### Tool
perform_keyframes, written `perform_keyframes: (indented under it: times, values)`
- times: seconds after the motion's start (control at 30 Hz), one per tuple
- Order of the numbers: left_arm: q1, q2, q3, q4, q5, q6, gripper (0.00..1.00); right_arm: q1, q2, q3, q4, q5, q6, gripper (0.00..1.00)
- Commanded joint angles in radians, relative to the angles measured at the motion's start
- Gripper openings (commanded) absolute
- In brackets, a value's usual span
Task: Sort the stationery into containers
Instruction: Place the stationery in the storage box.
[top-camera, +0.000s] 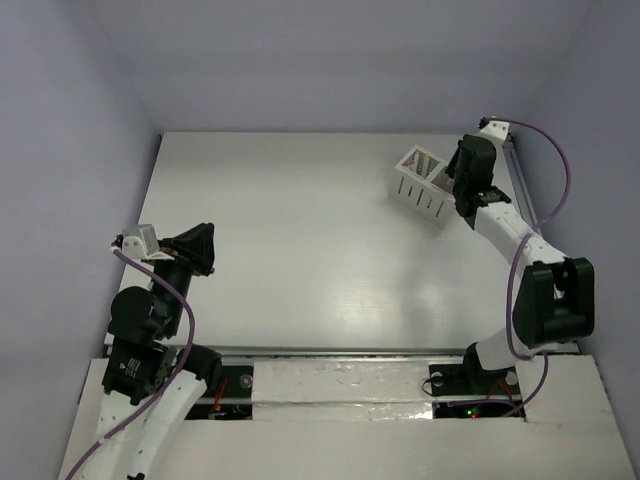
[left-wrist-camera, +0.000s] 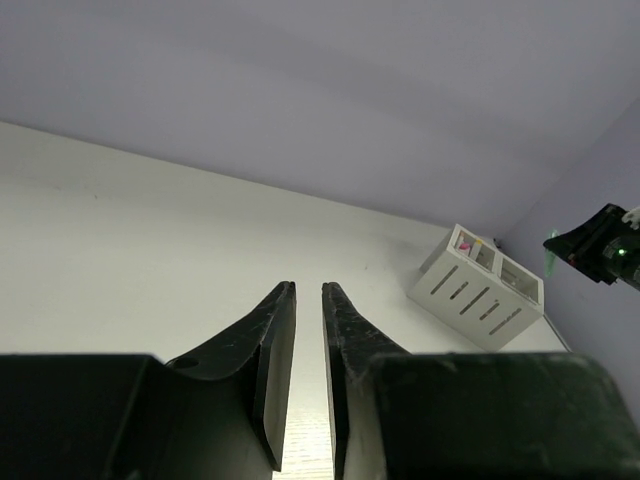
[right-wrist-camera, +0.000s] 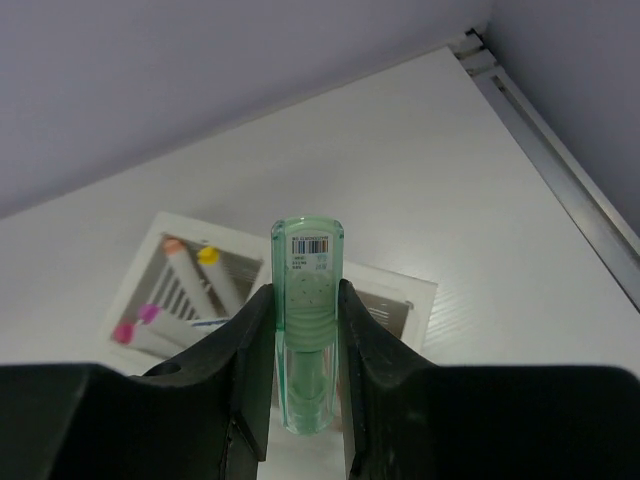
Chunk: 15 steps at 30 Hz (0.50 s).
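My right gripper (right-wrist-camera: 304, 288) is shut on the stubby mint-green piece (right-wrist-camera: 308, 262), which has a barcode label, and holds it above the white slotted holder (right-wrist-camera: 408, 300). The holder's left compartment holds white pens with orange (right-wrist-camera: 173, 245), yellow (right-wrist-camera: 207, 255) and pink (right-wrist-camera: 124, 332) caps. The right compartment lies mostly hidden behind my fingers. In the top view the holder (top-camera: 420, 188) stands at the back right with my right gripper (top-camera: 462, 182) beside it. My left gripper (top-camera: 203, 246) hovers at the near left, jaws nearly together with nothing between them (left-wrist-camera: 308, 288). The stubby orange piece is out of view.
A metal rail (right-wrist-camera: 560, 170) runs along the table's right edge, close to the holder. Lilac walls enclose the table at the back and both sides. The holder also shows far right in the left wrist view (left-wrist-camera: 478, 292).
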Motion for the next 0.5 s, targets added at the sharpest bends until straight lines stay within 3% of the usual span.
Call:
perform_keyframes:
  times: [0.0,0.13,0.23,0.33,0.47]
  values:
    - [-0.007,-0.01,0.005,0.057,0.007,0.011,0.15,-0.02,0.072,0.052,0.006,-0.003,0.006,0.03]
    - [-0.007,-0.012,0.005,0.056,0.006,0.011,0.15,-0.02,0.083,0.031,0.025,0.017,0.006,0.05]
    - [-0.007,-0.009,0.005,0.057,0.011,0.013,0.15,-0.02,0.08,0.02,0.022,0.025,0.014,0.13]
    - [-0.007,-0.01,0.005,0.056,0.009,0.011,0.15,-0.02,0.067,0.008,0.024,0.02,0.029,0.49]
    - [-0.007,-0.012,0.005,0.056,0.009,0.011,0.16,-0.02,0.019,-0.017,0.036,-0.002,0.035,0.72]
